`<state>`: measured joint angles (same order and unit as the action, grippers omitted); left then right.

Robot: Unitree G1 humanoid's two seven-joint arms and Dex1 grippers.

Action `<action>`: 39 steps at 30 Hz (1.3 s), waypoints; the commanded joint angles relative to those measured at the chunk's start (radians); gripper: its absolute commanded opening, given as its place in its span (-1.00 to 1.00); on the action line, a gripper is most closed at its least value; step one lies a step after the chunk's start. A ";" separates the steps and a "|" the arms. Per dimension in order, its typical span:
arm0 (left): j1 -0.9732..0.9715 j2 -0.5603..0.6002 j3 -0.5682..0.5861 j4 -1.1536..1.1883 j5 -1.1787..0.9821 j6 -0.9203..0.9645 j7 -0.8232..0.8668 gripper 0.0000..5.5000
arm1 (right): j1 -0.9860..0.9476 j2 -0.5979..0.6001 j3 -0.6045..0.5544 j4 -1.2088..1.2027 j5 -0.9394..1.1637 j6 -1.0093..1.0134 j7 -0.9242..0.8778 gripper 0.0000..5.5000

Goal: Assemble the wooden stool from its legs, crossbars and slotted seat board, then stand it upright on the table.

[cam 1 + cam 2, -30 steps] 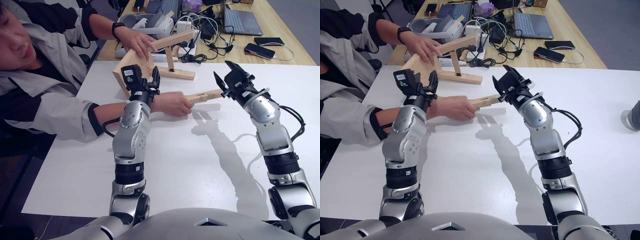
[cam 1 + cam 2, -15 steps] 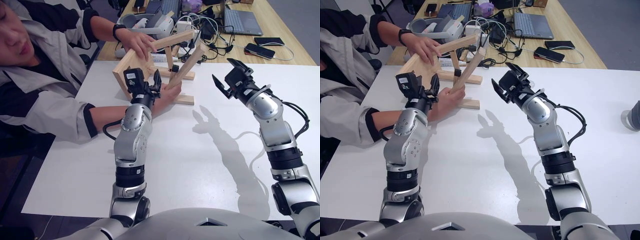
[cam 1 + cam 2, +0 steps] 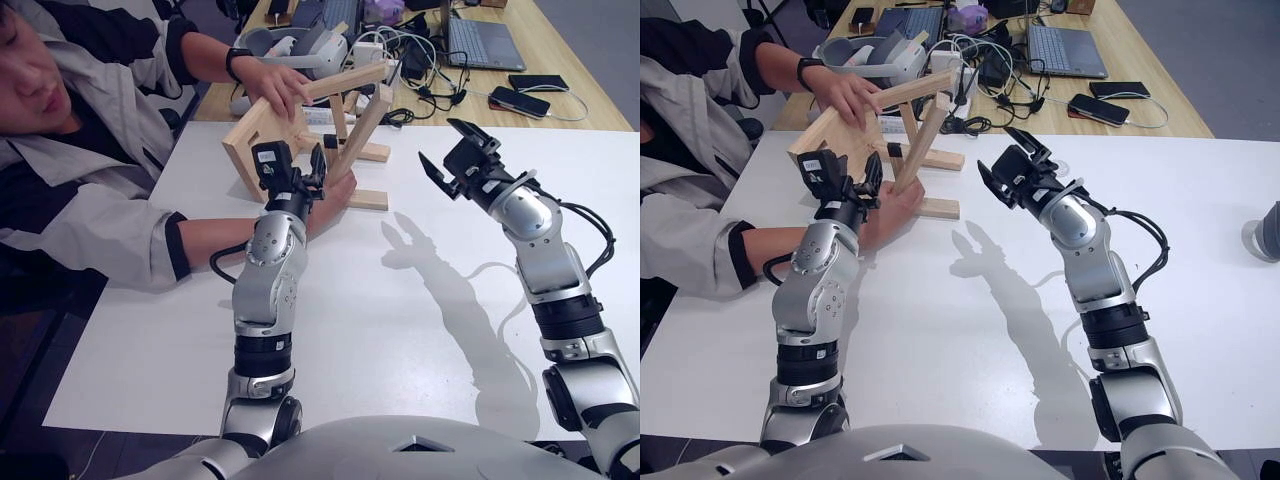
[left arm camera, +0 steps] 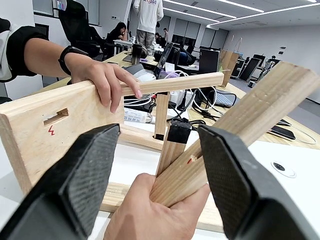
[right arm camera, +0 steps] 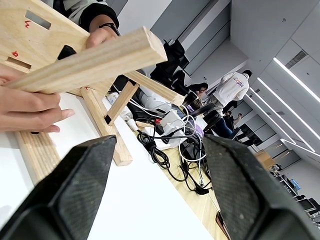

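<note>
A person holds the part-built stool at the table's far left. One hand [image 3: 275, 85] grips the tilted slotted seat board [image 3: 245, 140] and the leg [image 3: 350, 78] fitted to it. The other hand [image 3: 335, 190] props a loose leg [image 3: 365, 115] upward against that frame. Another wooden piece [image 3: 368, 199] lies flat on the table below it. My left gripper [image 3: 295, 165] hangs open and empty just in front of that hand, with the loose leg [image 4: 250, 110] beyond its fingers. My right gripper [image 3: 437, 142] is open and empty, raised over the table to the right of the stool.
The white table [image 3: 400, 330] spreads in front of both arms. Behind it stands a wooden desk [image 3: 560, 50] with laptops, phones, cables and a headset. A grey object [image 3: 1270, 232] sits at the table's right edge.
The person moved the loose leg, held level in the hand, away from my right gripper, and tilted it up against the stool frame. Both grippers stayed open and shifted only slightly.
</note>
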<state>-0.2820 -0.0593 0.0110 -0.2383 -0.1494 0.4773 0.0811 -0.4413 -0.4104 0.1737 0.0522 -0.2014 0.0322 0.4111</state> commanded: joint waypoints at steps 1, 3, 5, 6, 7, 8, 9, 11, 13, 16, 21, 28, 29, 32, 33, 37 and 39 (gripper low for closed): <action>0.001 -0.008 0.000 0.013 0.007 -0.007 0.003 0.06 | -0.009 0.002 0.004 -0.006 -0.006 -0.002 0.006 0.16; 0.003 -0.009 0.000 0.017 0.008 -0.010 0.002 0.06 | 0.001 0.012 0.006 -0.013 -0.006 0.001 -0.001 0.16; 0.004 -0.010 -0.001 0.017 0.009 -0.010 0.001 0.06 | 0.005 0.014 0.007 -0.018 -0.010 -0.002 -0.004 0.16; 0.004 -0.010 -0.002 0.018 0.010 -0.010 0.000 0.06 | 0.006 0.015 0.007 -0.018 -0.012 -0.004 -0.005 0.16; 0.004 -0.010 -0.003 0.018 0.011 -0.010 -0.001 0.06 | 0.007 0.014 0.007 -0.019 -0.014 -0.007 -0.006 0.16; 0.004 -0.010 -0.003 0.019 0.012 -0.011 -0.001 0.06 | 0.008 0.014 0.008 -0.019 -0.015 -0.008 -0.007 0.16; 0.004 -0.010 -0.003 0.017 0.012 -0.009 -0.002 0.06 | 0.009 0.013 0.008 -0.021 -0.017 -0.009 -0.007 0.16; 0.005 -0.009 -0.003 0.014 0.012 -0.006 -0.002 0.06 | 0.010 0.013 0.008 -0.023 -0.020 -0.009 -0.006 0.16; 0.005 -0.009 -0.004 0.015 0.013 -0.004 -0.004 0.06 | 0.010 0.013 0.009 -0.022 -0.023 -0.012 -0.007 0.16; 0.005 -0.011 -0.003 0.017 0.012 -0.003 -0.003 0.06 | 0.011 0.013 0.009 -0.019 -0.027 -0.017 -0.008 0.16; 0.004 -0.012 -0.001 0.020 0.010 -0.001 -0.003 0.06 | 0.011 0.015 0.010 -0.018 -0.030 -0.020 -0.008 0.16; 0.003 -0.015 0.004 0.025 0.006 -0.001 -0.002 0.06 | 0.004 0.017 0.013 -0.014 -0.032 -0.020 -0.011 0.16; 0.003 -0.015 0.005 0.025 0.006 -0.001 -0.002 0.06 | 0.003 0.017 0.013 -0.014 -0.033 -0.020 -0.011 0.16; 0.002 -0.015 0.006 0.027 0.005 -0.001 -0.003 0.06 | 0.000 0.016 0.014 -0.014 -0.033 -0.020 -0.011 0.16; 0.003 -0.017 0.006 0.027 0.005 -0.002 -0.002 0.06 | -0.001 0.015 0.014 -0.014 -0.032 -0.021 -0.011 0.16; 0.003 -0.019 0.006 0.030 0.005 -0.004 -0.001 0.06 | -0.006 0.017 0.013 -0.012 -0.030 -0.022 -0.012 0.16; 0.004 -0.021 0.005 0.031 0.006 -0.005 -0.001 0.06 | -0.003 0.019 0.014 -0.015 -0.030 -0.023 -0.013 0.16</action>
<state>-0.2819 -0.0736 0.0165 -0.2138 -0.1476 0.4667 0.0765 -0.4340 -0.3977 0.1839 0.0397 -0.2243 0.0171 0.4016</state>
